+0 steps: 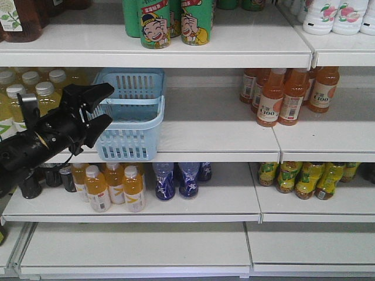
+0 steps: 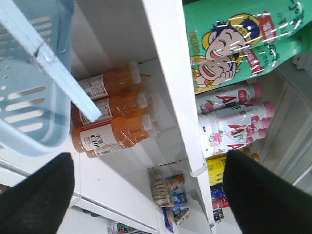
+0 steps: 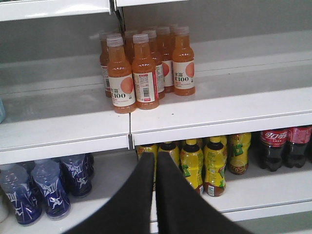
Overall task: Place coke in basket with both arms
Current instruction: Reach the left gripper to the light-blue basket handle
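Right jaws, pressed shut on nothing, face the lower shelf [image 3: 273, 187] where the coke [image 3: 272, 148] stands well off to their right past yellow bottles [image 3: 204, 163], while left jaws gape empty just beside the basket [image 1: 126, 143] on the shelf above [image 1: 222, 134].

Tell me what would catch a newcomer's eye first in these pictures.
The pale blue basket on the middle shelf stands out, with the black left hand open at its left side. Green cartoon cans sit on the top shelf above. In the right wrist view, the coke stands at the far right of the lower shelf, beyond the shut right hand.
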{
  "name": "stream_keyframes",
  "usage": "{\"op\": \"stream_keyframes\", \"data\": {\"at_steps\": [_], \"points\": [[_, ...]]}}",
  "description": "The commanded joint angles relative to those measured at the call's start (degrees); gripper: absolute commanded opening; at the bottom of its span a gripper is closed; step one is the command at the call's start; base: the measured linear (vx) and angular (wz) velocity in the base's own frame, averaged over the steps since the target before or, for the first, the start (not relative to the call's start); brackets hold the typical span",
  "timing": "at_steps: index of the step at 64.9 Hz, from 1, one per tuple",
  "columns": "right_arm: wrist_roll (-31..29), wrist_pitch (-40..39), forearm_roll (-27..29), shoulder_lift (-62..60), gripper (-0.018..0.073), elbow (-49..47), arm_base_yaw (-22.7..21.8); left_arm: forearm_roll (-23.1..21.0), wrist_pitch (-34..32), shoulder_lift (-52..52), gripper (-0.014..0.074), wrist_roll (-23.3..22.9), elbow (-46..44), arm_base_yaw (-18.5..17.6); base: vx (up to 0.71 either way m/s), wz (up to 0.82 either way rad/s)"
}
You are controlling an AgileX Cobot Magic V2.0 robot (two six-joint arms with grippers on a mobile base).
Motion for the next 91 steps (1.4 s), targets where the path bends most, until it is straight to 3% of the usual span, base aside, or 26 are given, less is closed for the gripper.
{"op": "stream_keyframes", "data": {"at_steps": [1, 16, 33, 77, 91], "points": [[-0.2, -3.8, -0.9, -1.1, -0.0004, 0.6, -0.1, -2.2, -4.8, 0.1, 0.0587, 0.4, -4.0, -0.3, 0.00, 0.00], [-0.2, -3.8, -0.9, -1.1, -0.0004, 0.6, -0.1, -2.9, -2.6, 5.2, 0.0587, -0.1, -9.1, -0.3, 0.00, 0.00], [-0.2, -3.7, -0.9, -1.1, -0.0004, 0.6, -0.1, -8.4, -1.8, 10.1, 0.0587, -0.1, -14.2, -0.3, 0.00, 0.00], [-0.2, -3.7, -0.9, -1.1, -0.0004, 0.6, -0.1, -10.8, 3.9, 16.7, 0.0584, -0.3, -23.6, -0.3, 0.00, 0.00], [-0.2, -3.7, -0.9, -1.1, -0.0004, 0.6, -0.1, -13.0, 4.5, 16.7, 0.0463, -0.3, -23.7, -0.3, 0.00, 0.00]]}}
